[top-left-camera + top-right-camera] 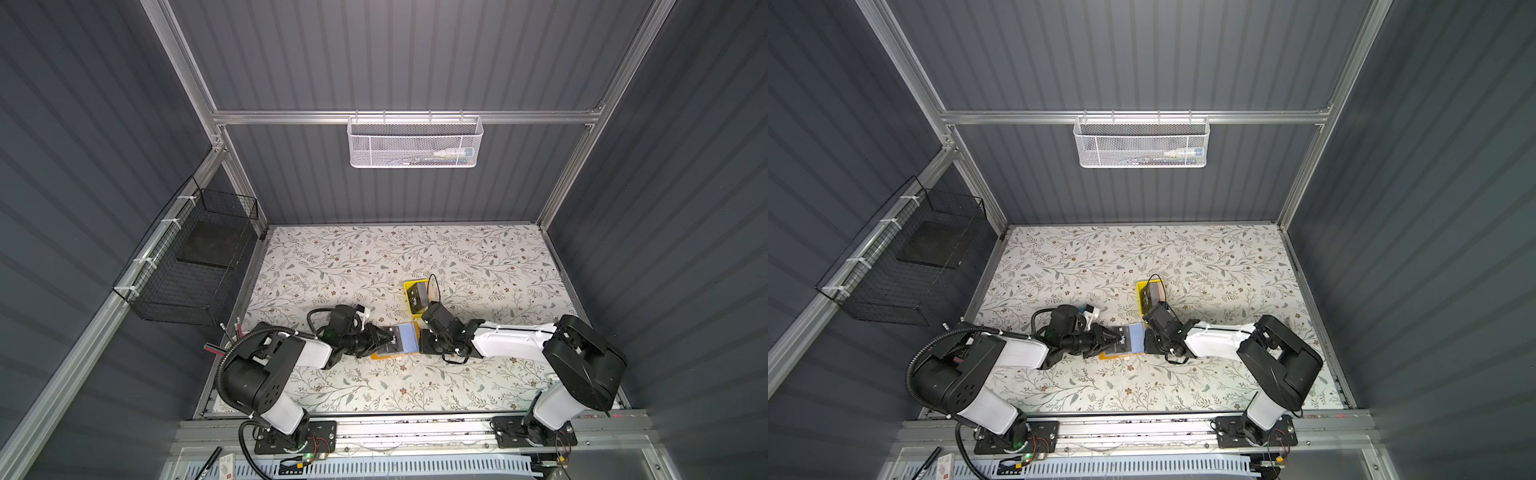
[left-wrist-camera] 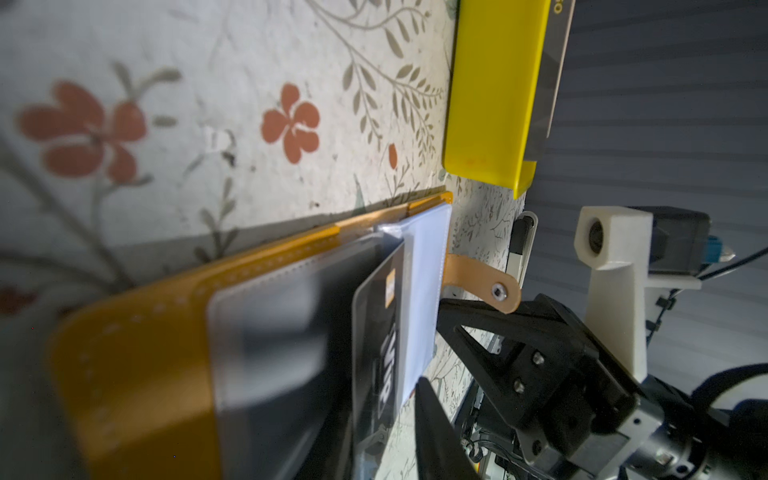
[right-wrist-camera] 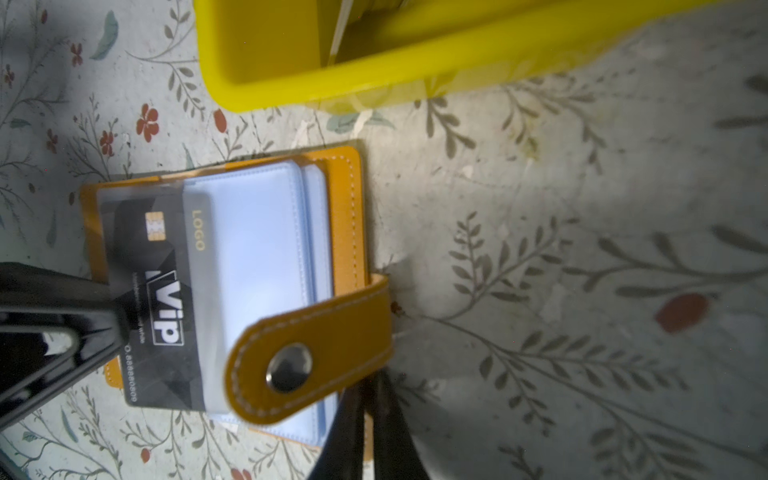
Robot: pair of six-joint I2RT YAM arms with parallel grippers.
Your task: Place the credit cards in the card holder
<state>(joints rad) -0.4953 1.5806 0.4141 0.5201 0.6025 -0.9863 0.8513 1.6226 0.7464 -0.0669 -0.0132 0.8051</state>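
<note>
The mustard card holder [image 1: 382, 356] [image 3: 349, 208] lies open on the table between both arms, bluish sleeves up. A black "VIP" credit card [image 3: 166, 291] [image 2: 380, 332] sits partly inside a clear sleeve, its outer end sticking out. My left gripper [image 1: 388, 338] [image 2: 382, 399] is at that end, fingers apart, with a gap showing between one fingertip [image 2: 428, 399] and the card. My right gripper [image 1: 421, 344] [image 3: 371, 380] is shut on the holder's cover edge under the snap strap [image 3: 316, 345]. More credit cards [image 1: 417, 296] stand in a tray.
A small bright-yellow plastic tray [image 1: 409, 286] [image 3: 257, 83] sits just behind the holder, close to the right wrist. A black wire basket [image 1: 187, 266] hangs on the left wall and a white mesh basket [image 1: 415, 143] on the back rail.
</note>
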